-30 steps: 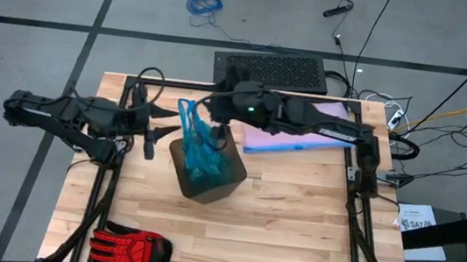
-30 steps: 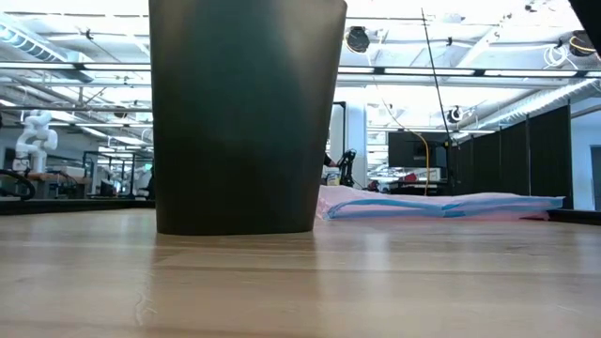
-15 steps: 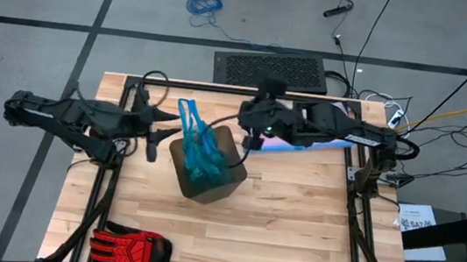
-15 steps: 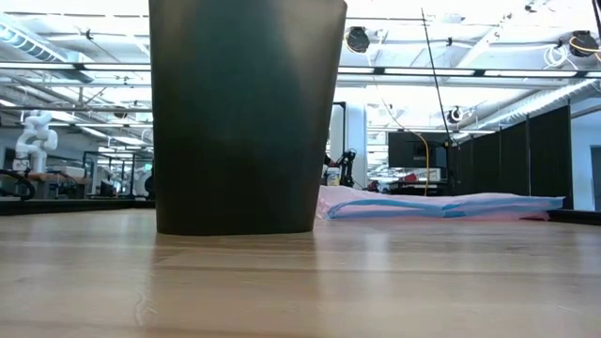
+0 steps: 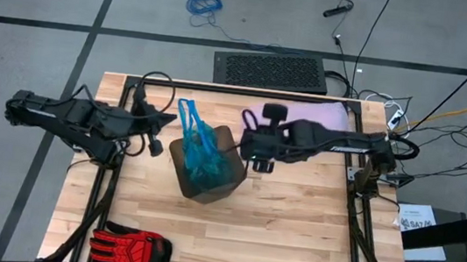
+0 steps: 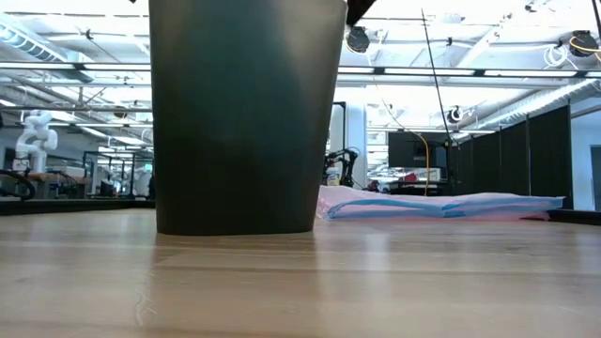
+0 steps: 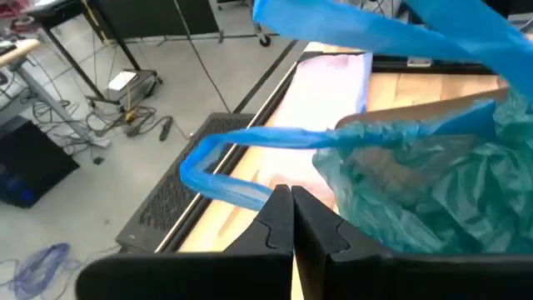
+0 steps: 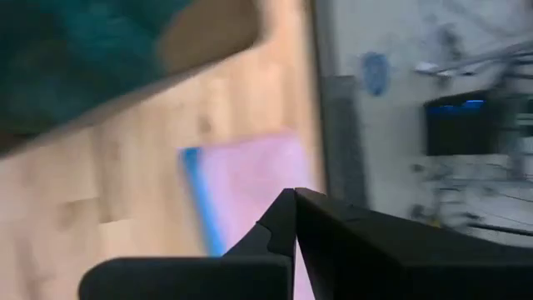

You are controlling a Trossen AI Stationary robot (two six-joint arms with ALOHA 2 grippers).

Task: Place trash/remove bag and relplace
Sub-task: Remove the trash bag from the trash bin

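Both pincers are pinched together holding nothing, left pincer (image 5: pixel 154 148) and right pincer (image 5: pixel 258 163) flanking the bin (image 5: pixel 206 183) with the teal bag (image 5: pixel 202 156) inside.

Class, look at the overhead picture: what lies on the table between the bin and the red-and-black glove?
Nothing: in the high view, only bare table boards run from the bin to the glove.

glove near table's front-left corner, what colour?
Red with black, glove; clearest in the high view.

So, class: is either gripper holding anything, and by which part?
Nothing is held. The left gripper and right gripper are shut empty beside the bin with its teal bag.
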